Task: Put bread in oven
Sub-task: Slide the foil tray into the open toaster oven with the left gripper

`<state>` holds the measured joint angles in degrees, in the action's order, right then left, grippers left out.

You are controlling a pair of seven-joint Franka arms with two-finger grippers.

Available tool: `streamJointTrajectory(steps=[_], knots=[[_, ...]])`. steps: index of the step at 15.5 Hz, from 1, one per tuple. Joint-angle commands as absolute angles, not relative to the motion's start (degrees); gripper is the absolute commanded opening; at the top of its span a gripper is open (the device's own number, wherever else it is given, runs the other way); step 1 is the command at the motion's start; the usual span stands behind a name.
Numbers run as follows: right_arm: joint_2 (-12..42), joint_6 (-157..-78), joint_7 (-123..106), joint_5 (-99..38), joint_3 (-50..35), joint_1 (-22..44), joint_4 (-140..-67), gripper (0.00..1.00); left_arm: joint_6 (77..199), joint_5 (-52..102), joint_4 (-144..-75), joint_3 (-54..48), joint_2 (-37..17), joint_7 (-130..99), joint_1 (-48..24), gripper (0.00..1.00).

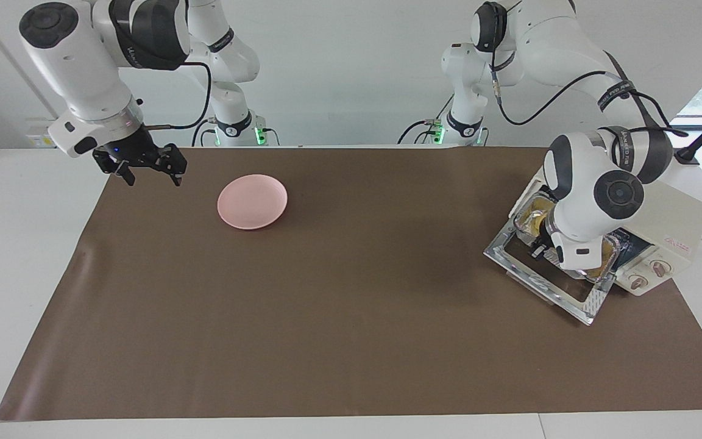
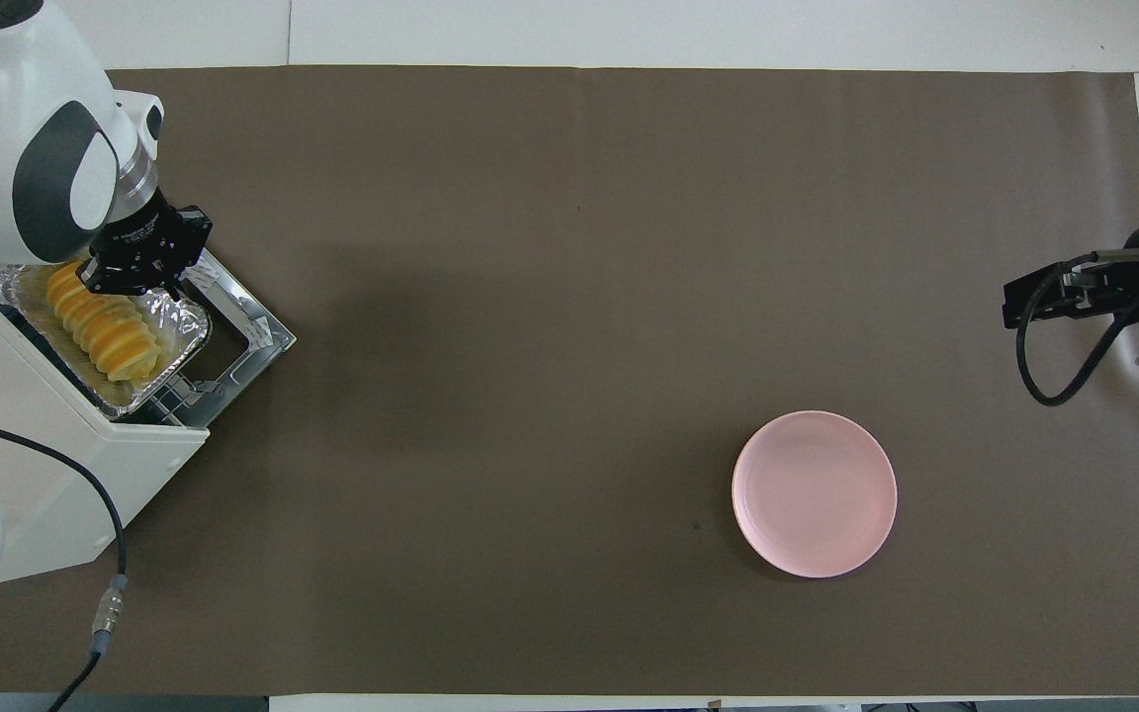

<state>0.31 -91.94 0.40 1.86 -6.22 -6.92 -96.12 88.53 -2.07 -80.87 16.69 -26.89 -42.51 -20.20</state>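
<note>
Insertion underway: your left gripper (image 2: 139,282), clamped on the foil tray (image 2: 184,331), slides the bread (image 2: 100,321) into the oven (image 1: 680,225); release next. Right gripper (image 1: 147,174) waits, spread apart.

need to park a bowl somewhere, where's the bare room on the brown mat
Most of the brown mat is bare: the whole middle stretch between the pink plate and the oven. It is crowded at the left arm's end, where the left hand holds the foil tray with the bread over the open oven door. The right hand waits beside the plate.
</note>
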Motion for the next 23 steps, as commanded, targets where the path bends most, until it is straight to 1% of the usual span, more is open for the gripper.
streamJointTrajectory(steps=[1,7,13,18,22,23], knots=[[-0.9,-91.7,-0.9,2.9,-7.1,-8.0,-97.3,1.00,90.7,-3.7,-86.1,16.3,-23.4,-41.3,-19.6,0.00],[-0.9,-91.7,-0.9,2.9,-7.1,-8.0,-97.3,1.00,90.8,-4.6,-87.2,16.3,-22.9,-38.1,-16.8,0.00],[-0.9,-91.7,-0.9,2.9,-7.1,-8.0,-97.3,1.00,92.5,-7.0,-89.9,16.3,-21.8,-38.1,-16.3,0.00],[-0.9,-91.7,-0.9,2.9,-7.1,-8.0,-97.3,1.00,95.9,-9.0,-94.2,16.5,-20.2,-38.5,-16.3,0.00],[-0.9,-91.7,-0.9,2.9,-7.1,-8.0,-97.3,1.00,96.1,-9.0,-94.4,16.4,-20.1,-38.4,-16.3,0.00],[-0.9,-91.7,-0.9,2.9,-7.1,-8.0,-97.3,1.00,96.3,-9.0,-94.4,16.4,-20.1,-38.2,-16.3,0.10]])
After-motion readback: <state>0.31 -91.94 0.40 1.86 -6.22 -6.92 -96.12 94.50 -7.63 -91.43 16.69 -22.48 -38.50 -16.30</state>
